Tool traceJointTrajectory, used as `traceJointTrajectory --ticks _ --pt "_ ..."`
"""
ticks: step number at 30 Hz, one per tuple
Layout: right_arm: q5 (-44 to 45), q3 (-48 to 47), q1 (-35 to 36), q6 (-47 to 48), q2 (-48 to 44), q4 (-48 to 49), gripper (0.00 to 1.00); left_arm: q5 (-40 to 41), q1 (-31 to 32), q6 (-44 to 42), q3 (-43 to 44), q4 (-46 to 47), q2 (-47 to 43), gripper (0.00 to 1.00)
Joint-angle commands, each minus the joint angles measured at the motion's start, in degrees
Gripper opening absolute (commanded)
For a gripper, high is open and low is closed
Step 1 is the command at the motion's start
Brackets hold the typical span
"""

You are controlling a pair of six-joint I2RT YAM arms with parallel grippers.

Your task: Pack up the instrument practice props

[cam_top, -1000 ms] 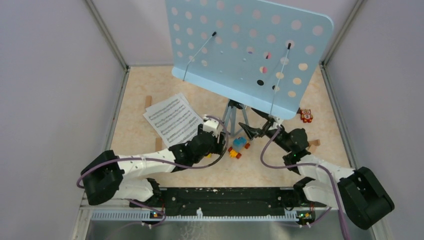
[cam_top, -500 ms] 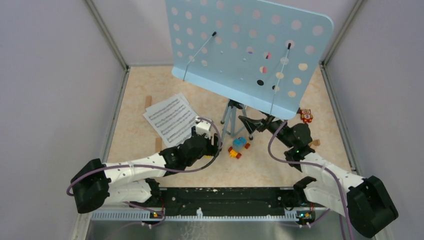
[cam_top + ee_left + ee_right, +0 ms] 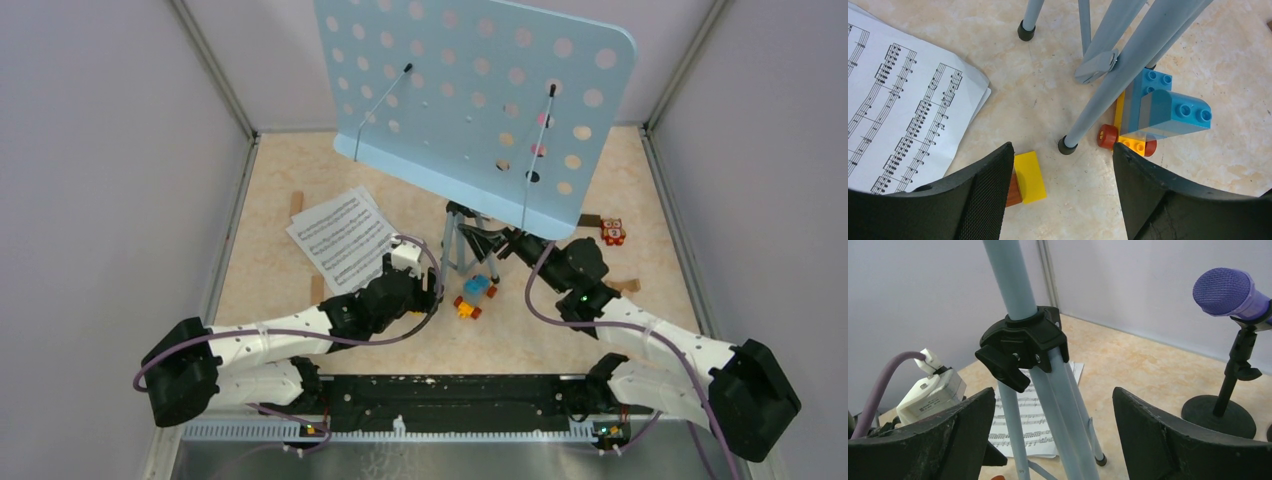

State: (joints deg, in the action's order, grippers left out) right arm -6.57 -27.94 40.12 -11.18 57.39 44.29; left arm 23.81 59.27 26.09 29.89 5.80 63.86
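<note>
The pale blue perforated music desk [image 3: 470, 95] stands on grey-blue tripod legs [image 3: 457, 245] mid-table. White sheet-music pages [image 3: 343, 238] lie left of the legs and show in the left wrist view [image 3: 903, 105]. My left gripper [image 3: 1063, 155] is open and empty, low over the floor beside one tripod foot [image 3: 1066, 146]. My right gripper [image 3: 1053, 400] is open, its jaws on either side of the tripod legs [image 3: 1048, 405] just below the black clamp [image 3: 1023, 347]. A purple toy microphone [image 3: 1230, 292] sits on a black round-based holder [image 3: 1217, 415] behind.
A blue-and-yellow toy brick car [image 3: 1155, 117] lies by the tripod foot, also in the top view [image 3: 476, 293]. A yellow block [image 3: 1029, 176] sits by my left finger. Wooden blocks [image 3: 296, 202] and a small red toy [image 3: 612, 231] lie near the walls.
The right gripper has moved left and forward until its jaws stand either side of the tripod legs. The music desk has shifted left. The left arm has drawn back slightly.
</note>
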Motion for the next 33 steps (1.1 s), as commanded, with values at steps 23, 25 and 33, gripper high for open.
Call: traceJointTrajectory --ticks 23,25,33 --pt "-1.9 12.2 2.5 6.0 6.3 33.1 0.88 -1.8 -0.2 -2.4 4.2 3.4 5.6 0.75" --pt "-2.3 11.7 2.5 4.7 7.5 35.5 0.88 -1.9 -0.2 -2.5 4.4 3.5 5.9 0.75" --pt "0.5 10.3 3.7 4.2 13.3 42.7 0.88 -2.6 -0.2 -2.4 4.7 4.2 6.8 0.75"
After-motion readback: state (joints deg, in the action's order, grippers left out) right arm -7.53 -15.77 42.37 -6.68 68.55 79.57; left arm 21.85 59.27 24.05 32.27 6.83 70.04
